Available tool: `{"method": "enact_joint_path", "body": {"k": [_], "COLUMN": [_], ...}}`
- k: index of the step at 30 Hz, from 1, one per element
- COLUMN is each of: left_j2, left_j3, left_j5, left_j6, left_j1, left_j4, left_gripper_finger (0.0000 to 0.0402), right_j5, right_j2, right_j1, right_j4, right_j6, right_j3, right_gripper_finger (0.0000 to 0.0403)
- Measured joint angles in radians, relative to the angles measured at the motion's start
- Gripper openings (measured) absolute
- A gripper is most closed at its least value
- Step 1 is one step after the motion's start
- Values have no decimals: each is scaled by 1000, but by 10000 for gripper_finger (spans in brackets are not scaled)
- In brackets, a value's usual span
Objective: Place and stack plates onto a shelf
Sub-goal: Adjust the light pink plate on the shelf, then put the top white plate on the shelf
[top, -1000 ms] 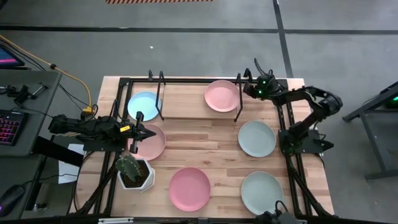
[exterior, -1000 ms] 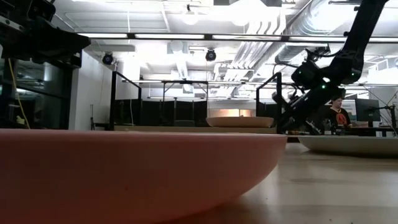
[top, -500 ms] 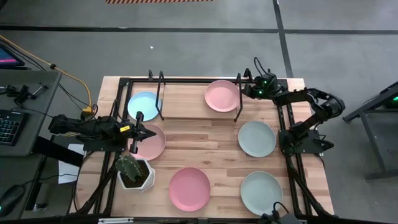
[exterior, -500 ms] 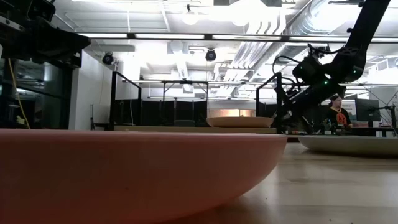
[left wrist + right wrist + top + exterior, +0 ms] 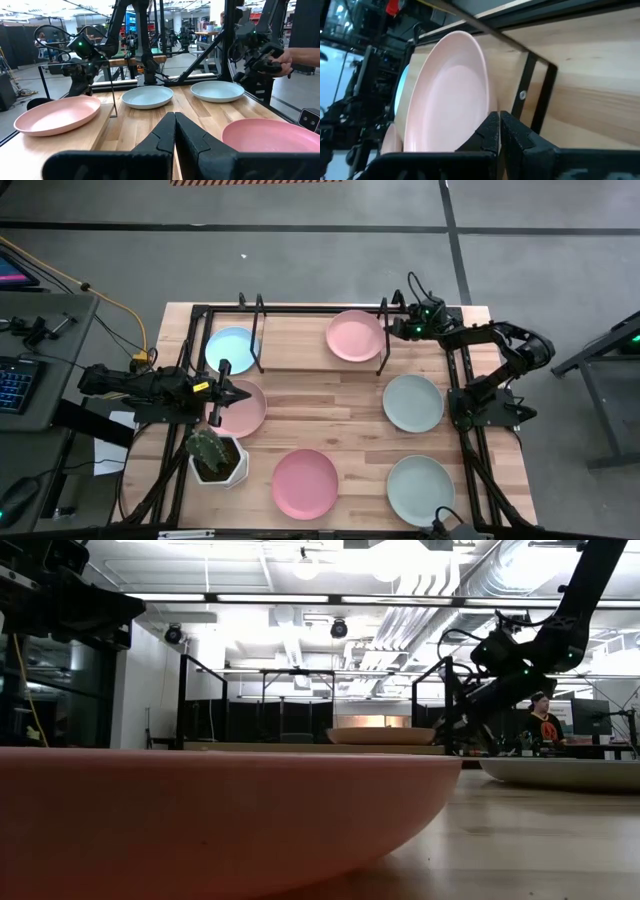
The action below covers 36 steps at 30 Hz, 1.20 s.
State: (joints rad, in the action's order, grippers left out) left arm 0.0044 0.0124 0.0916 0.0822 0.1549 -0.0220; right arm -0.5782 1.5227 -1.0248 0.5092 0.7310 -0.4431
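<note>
The light-wood shelf point(image 5: 300, 350) stands along the table's far side. A light blue plate point(image 5: 232, 348) lies flat on the table to its left and a pink plate point(image 5: 354, 335) on its right end. My right gripper point(image 5: 391, 330) is shut, at that pink plate's right rim, by the black bracket point(image 5: 540, 95). My left gripper point(image 5: 240, 393) is shut and hangs above another pink plate point(image 5: 240, 410) near the table's left edge, touching nothing. A third pink plate point(image 5: 305, 483) and two mint green plates point(image 5: 413, 402) point(image 5: 421, 489) lie flat on the table. My right gripper pushes the right rim point(image 5: 489, 100) of the pink plate on the shelf with its shut fingertips point(image 5: 495, 122). It comes from the table's right side, slanting slightly down. The plate lies flat on the shelf plank point(image 5: 300, 747).
A white pot with a cactus point(image 5: 215, 455) stands near the left gripper. A black tube frame point(image 5: 300, 308) runs around the table's edges. A person's hand point(image 5: 285, 55) shows beyond the table's right side. Bare wood lies in the table's middle point(image 5: 320, 405).
My right gripper has moved toward the table's left, staying shut, and has slid the pink plate on the shelf a little to the left along the plank.
</note>
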Motion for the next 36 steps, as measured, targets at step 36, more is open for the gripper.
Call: {"method": "enact_joint_path", "body": {"k": [36], "left_j2": [0], "left_j3": [0], "left_j5": [0], "left_j6": [0], "left_j1": [0], "left_j4": [0], "left_gripper_finger": [0], "right_j5": [186], "right_j2": [-856], "right_j1": [57], "right_j4": [-743], "right_j6": [-434], "right_j3": [0], "right_gripper_finger": [0]}}
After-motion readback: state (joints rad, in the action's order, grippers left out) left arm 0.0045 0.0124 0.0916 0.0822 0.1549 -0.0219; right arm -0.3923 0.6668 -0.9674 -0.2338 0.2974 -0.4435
